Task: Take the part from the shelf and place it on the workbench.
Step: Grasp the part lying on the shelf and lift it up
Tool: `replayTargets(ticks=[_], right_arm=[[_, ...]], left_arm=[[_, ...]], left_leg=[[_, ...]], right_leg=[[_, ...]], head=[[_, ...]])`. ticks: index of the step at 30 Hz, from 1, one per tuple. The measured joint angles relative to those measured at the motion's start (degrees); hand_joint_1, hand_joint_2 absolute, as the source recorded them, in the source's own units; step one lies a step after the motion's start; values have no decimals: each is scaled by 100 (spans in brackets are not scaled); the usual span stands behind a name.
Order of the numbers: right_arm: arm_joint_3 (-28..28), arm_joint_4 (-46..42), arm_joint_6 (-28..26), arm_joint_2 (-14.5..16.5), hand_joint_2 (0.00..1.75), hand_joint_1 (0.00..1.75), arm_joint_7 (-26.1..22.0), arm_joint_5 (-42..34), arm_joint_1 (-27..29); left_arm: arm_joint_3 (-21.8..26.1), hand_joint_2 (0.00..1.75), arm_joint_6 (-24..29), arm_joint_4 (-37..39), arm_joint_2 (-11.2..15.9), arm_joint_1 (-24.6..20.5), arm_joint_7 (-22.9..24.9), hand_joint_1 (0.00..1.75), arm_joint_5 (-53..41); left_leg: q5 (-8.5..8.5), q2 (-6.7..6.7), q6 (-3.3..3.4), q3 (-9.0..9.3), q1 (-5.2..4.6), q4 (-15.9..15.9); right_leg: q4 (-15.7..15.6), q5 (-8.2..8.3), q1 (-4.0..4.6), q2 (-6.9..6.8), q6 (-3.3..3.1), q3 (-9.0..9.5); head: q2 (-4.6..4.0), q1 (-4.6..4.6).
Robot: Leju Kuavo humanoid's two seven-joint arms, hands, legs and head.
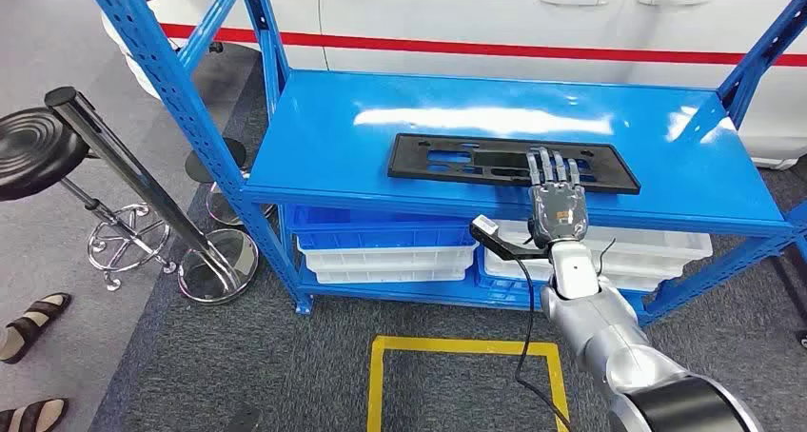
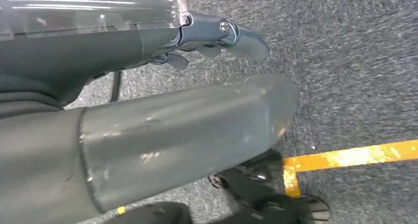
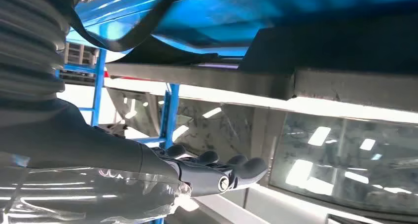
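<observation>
The part (image 1: 447,158) is a flat black rectangular panel with cut-outs, lying on the top deck of the blue shelf (image 1: 343,118). My right hand (image 1: 556,199) reaches over the shelf's front edge, and its straight fingers (image 1: 552,168) lie over the panel's near right portion. It holds nothing. In the right wrist view the right hand (image 3: 217,169) is stretched out flat beside the dark panel (image 3: 335,46). My left hand (image 2: 172,110) hangs over the grey carpet with nothing in it, fingers loosely extended.
White and blue bins (image 1: 381,256) fill the lower shelf level. A black stool (image 1: 38,147) and a leaning black pole (image 1: 124,166) stand at the left, near a person's sandalled feet (image 1: 33,323). A yellow floor square (image 1: 466,346) lies before the shelf. A white car (image 1: 476,13) is behind.
</observation>
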Motion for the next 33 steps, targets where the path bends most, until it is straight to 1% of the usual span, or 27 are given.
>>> replayTargets(ticks=[1, 2, 3, 4, 5, 6, 7, 9, 11, 12, 13, 15, 16, 17, 18, 19, 20, 21, 22, 24, 26, 27, 28, 30, 31, 32, 33], right_arm=[[0, 1, 0, 0, 175, 0, 0, 0, 8], [-1, 1, 0, 1, 175, 0, 3, 0, 12], [-1, 1, 0, 1, 175, 0, 8, 0, 21], [-1, 1, 0, 1, 175, 0, 14, 0, 24], [-1, 1, 0, 1, 175, 0, 25, 0, 25], [-1, 0, 0, 2, 175, 0, 38, 0, 24], [-1, 0, 0, 2, 175, 0, 53, 0, 29], [-1, -1, 0, 3, 175, 0, 76, 0, 40], [-1, -19, -1, 4, 175, 0, 84, 0, 48], [-6, -31, -1, 4, 175, 0, 93, 0, 44], [-19, -49, -1, 2, 175, 0, 105, 0, 49], [-63, -103, 0, -4, 175, 0, 154, 0, 97], [-83, -154, 0, -5, 175, 0, 189, 0, 144], [-105, -228, 0, -5, 175, 0, 227, 0, 193], [-131, -324, 0, -5, 175, 0, 266, 0, 237], [-167, -436, 0, -5, 175, 0, 289, 0, 269], [-213, -548, 0, -5, 175, 0, 305, 0, 288], [-254, -645, 0, -5, 175, 0, 314, 0, 298], [-290, -718, 0, -5, 175, 0, 318, 0, 308], [-348, -823, 0, -7, 175, 0, 322, 0, 341], [-384, -909, 0, -8, 175, 0, 320, 0, 366], [-397, -944, 0, -8, 175, 0, 314, 0, 367], [-411, -971, 0, -9, 175, 0, 308, 0, 369], [-450, -992, 0, -10, 175, 0, 285, 0, 386], [-468, -992, 0, -10, 175, 0, 273, 0, 404], [-487, -992, 0, -10, 175, 0, 262, 0, 421], [-502, -992, 0, -10, 175, 0, 252, 0, 433]], left_arm=[[0, 0, 2, 0, 1, 0, 11, 0, 2], [0, 0, 8, 0, 3, -2, 27, 0, 7], [0, 0, 20, 0, 7, -5, 57, 0, 16], [0, 0, 35, 0, 10, -9, 90, 0, 25], [0, 0, 48, 0, 16, -13, 116, 0, 34], [0, 0, 57, 0, 20, -18, 130, 0, 43], [0, 0, 59, 0, 24, -19, 135, 0, 47], [0, 0, 59, 0, 27, -15, 134, 0, 52], [0, 0, 58, 0, 26, -12, 129, 0, 51], [0, 0, 58, 0, 25, -20, 124, 0, 50], [0, 0, 58, 0, 25, -27, 117, 0, 50], [0, 0, 57, 0, 26, -31, 106, 0, 51], [0, 0, 57, 0, 26, -27, 104, 0, 52], [0, 0, 57, 0, 25, -21, 104, 0, 52], [-1, 0, 57, 0, 23, -16, 104, 0, 54], [-1, 0, 57, 0, 18, -13, 103, 0, 57], [-2, 0, 57, 0, 13, -11, 103, 0, 61], [-3, 0, 58, 0, 8, -14, 102, 0, 64], [-3, 0, 59, 0, 4, -18, 101, 0, 67], [-4, 0, 61, 0, 2, -17, 100, 0, 68], [-4, 0, 61, 0, 2, -13, 99, 0, 68], [-5, 0, 61, 0, 2, -15, 99, 0, 68], [-5, 0, 61, 1, 1, -17, 99, 0, 68], [-7, 0, 61, 1, 0, -11, 99, 0, 66], [-7, 0, 61, 1, 0, -5, 99, 0, 64], [-7, 0, 61, 0, 0, 0, 99, 0, 62], [-8, 0, 59, 0, 0, 0, 98, 0, 61]], left_leg=[[42, 0, 2, -28, 0, -22], [143, 0, 8, -14, 0, -136], [350, 1, 25, 24, -2, -379], [627, 2, 54, 137, -8, -755], [854, 3, 90, 264, -22, -1147], [985, 3, 124, 374, -38, -1459], [1048, 1, 157, 432, -54, -1630], [1054, -8, 205, 463, -70, -1717], [1121, -4, 255, 500, -36, -1780], [1142, 0, 281, 521, -19, -1821], [1154, 3, 303, 537, -5, -1846], [1143, -1, 327, 537, -10, -1843], [1132, -3, 328, 536, -10, -1832], [1120, -5, 323, 536, -10, -1818], [1103, -8, 310, 536, -8, -1797], [1082, -10, 292, 537, -6, -1770], [1058, -12, 267, 532, -6, -1742], [1035, -13, 239, 524, -12, -1708], [1020, -13, 210, 516, -17, -1686], [1014, -14, 150, 511, -26, -1679], [973, -12, 91, 497, -23, -1656], [876, -9, 64, 443, -21, -1527], [723, -6, 41, 335, -15, -1281], [353, -2, 8, -5, -6, -516], [248, -1, 0, -156, -3, -194], [243, -1, 0, -229, -4, -41], [351, -1, 11, -193, -6, -123]], right_leg=[[2, -10, 1, 3, 1, 13], [5, -23, 1, 7, 4, 29], [11, -50, 4, 13, 11, 64], [15, -76, 6, 17, 21, 99], [22, -102, 14, 20, 36, 133], [30, -121, 21, 20, 56, 144], [35, -136, 26, 21, 83, 144], [32, -145, 28, 22, 147, 133], [71, -202, 27, 21, 209, 126], [213, -306, 25, 21, 238, 64], [475, -464, 16, 20, 265, -57], [1213, -809, -12, 20, 315, -421], [1484, -884, -30, 19, 336, -561], [1562, -849, -48, 16, 352, -611], [1414, -706, -67, 13, 364, -548], [1072, -495, -84, 9, 370, -383], [689, -337, -93, 6, 367, -192], [373, -225, -85, 8, 351, -38], [187, -184, -70, 10, 328, 50], [129, -194, -32, 19, 265, 67], [97, -173, -56, 15, 190, 82], [73, -159, -72, 10, 151, 95], [52, -150, -85, 4, 119, 108], [51, -156, -69, -4, 83, 116], [55, -161, -58, -5, 75, 116], [60, -165, -48, -5, 70, 118], [67, -169, -42, -3, 69, 122]], head=[[0, 0], [0, 0], [-1, -1], [-1, 0], [-2, 1], [-2, 1], [-1, 2], [-1, 2], [-1, 2], [-1, 2], [-1, 3], [-2, 3], [-1, 4], [-1, 3], [-1, 3], [0, 3], [0, 3], [0, 2], [0, 2], [0, 1], [0, 0], [0, 0], [0, -1], [0, -1], [0, -1], [0, -1], [0, -2]])
